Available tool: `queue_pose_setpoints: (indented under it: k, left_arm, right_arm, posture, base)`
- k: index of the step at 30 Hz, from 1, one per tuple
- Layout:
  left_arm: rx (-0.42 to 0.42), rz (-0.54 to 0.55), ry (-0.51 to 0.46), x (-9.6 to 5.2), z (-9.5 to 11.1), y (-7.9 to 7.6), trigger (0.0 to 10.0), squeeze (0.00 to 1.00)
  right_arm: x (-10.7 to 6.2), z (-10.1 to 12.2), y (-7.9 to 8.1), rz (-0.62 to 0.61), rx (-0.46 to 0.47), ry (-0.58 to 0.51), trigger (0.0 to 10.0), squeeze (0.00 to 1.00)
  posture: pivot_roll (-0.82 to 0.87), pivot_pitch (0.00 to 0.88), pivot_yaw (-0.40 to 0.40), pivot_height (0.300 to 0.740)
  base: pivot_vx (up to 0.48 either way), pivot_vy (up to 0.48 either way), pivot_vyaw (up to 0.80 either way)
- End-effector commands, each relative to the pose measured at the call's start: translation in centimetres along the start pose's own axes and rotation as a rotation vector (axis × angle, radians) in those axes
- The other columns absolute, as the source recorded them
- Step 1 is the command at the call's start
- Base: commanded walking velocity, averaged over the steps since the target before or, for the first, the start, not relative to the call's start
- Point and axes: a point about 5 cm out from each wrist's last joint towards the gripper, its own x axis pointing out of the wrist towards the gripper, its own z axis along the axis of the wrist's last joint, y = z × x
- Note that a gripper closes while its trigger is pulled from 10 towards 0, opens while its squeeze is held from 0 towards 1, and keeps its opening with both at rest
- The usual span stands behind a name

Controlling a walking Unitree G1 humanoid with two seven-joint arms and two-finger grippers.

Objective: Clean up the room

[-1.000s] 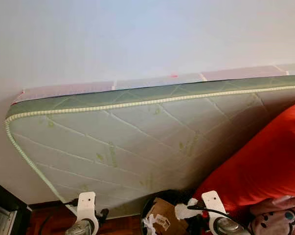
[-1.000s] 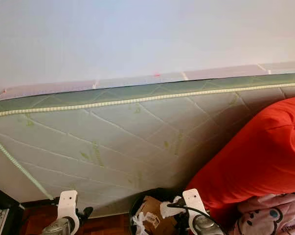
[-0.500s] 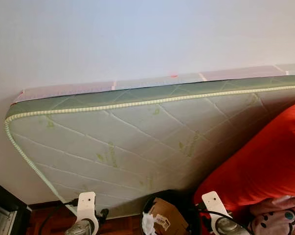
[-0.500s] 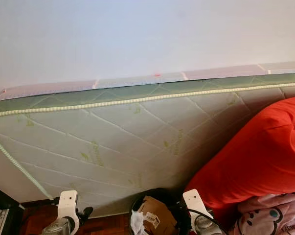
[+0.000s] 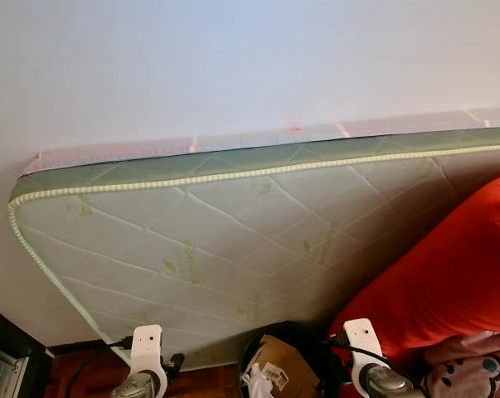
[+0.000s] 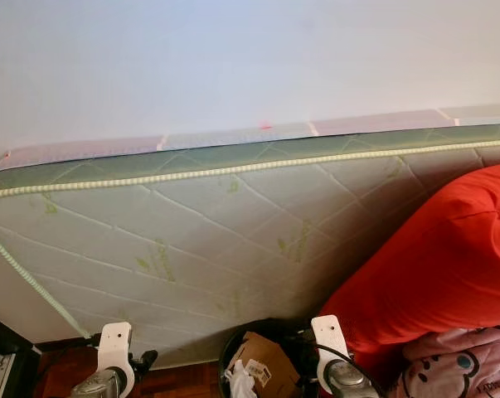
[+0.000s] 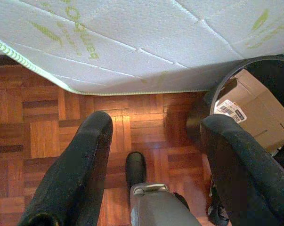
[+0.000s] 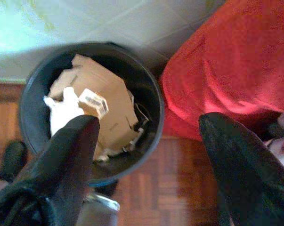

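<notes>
You are looking at a quilted white mattress point(image 5: 225, 249) with a green border, propped on edge against a pale wall point(image 5: 233, 58), its lower edge resting on the wooden parquet floor point(image 7: 43, 136). Just in front of that lower edge stands a round black trash bin point(image 8: 151, 110), touching or nearly touching the mattress, and inside it you can see a flattened cardboard box point(image 8: 104, 92) with a printed label, plus a crumpled white paper point(image 8: 61, 110) lying against the cardboard toward the bin's wall. Your right gripper point(image 8: 149, 165) hangs directly above the bin's rim, its jaws spread wide with nothing between them; one black finger point(image 8: 71, 160) overlaps the bin's edge in the wrist view, the other sits over the red fabric. That red fabric is a large red cushion point(image 5: 440, 274) leaning on the mattress just beside the bin, and below it lies a pink printed blanket point(image 5: 473, 369) at the lower right of the head view. Your left gripper point(image 7: 156, 155) is held over bare floor beside the bin, jaws likewise released and empty, with the mattress edge ahead of its fingertips. A dark piece of furniture point(image 5: 5, 352) sits at the far left, against the wall
</notes>
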Motion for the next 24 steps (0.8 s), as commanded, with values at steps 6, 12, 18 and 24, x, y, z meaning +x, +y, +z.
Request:
queue_pose_setpoints:
  k: [6, 12, 18, 24]
  left_arm:
    - [0.004, 0.013, 0.01, -0.04, -0.19, 0.2, 10.0, 0.0]
    - [0.015, 0.013, 0.011, -0.03, -0.07, 0.34, 10.0, 0.0]
    - [-0.001, 0.025, 0.011, -0.01, 0.0, 0.47, 10.0, 0.0]
    - [0.003, 0.025, 0.011, 0.01, 0.13, 0.54, 10.0, 0.0]
  right_arm:
    - [-0.05, -0.2, 0.09, -0.029, 0.216, -0.039, 10.0, 0.0]
    - [-0.03, -0.36, 0.24, -0.038, 0.263, -0.029, 10.0, 0.0]
    - [0.0, -0.35, 0.31, -0.044, 0.275, -0.019, 10.0, 0.0]
    - [0.03, -0.14, 0.41, -0.04, 0.276, -0.028, 10.0, 0.0]
  posture:
    - [0.1, 0.0, -0.017, 0.74]
    - [0.09, 0.0, -0.003, 0.74]
    - [0.09, 0.0, 0.009, 0.74]
    - [0.08, 0.0, 0.019, 0.74]
  base:
    - [0.0, 0.0, 0.0]
    - [0.0, 0.0, 0.0]
    - [0.0, 0.0, 0.0]
    - [0.0, 0.0, 0.0]
